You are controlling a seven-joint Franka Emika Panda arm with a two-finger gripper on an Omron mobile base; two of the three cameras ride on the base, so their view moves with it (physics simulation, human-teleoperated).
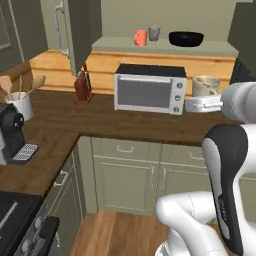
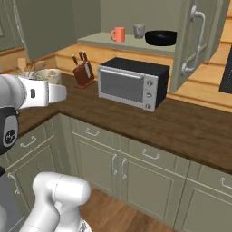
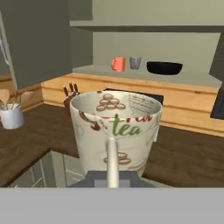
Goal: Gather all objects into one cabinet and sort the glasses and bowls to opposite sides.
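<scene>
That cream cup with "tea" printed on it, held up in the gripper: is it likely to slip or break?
The cup looks like stiff glazed ceramic, so probably fragile if dropped. Its smooth wall may be slippery. The gripper holds it by the handle on its near wall, so the hold seems narrow and it could tilt.

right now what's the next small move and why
Probably carry the cup, held in the gripper, up toward the open cabinet. The orange mug and grey mug sit left, the bowl right, so aim left.
</scene>
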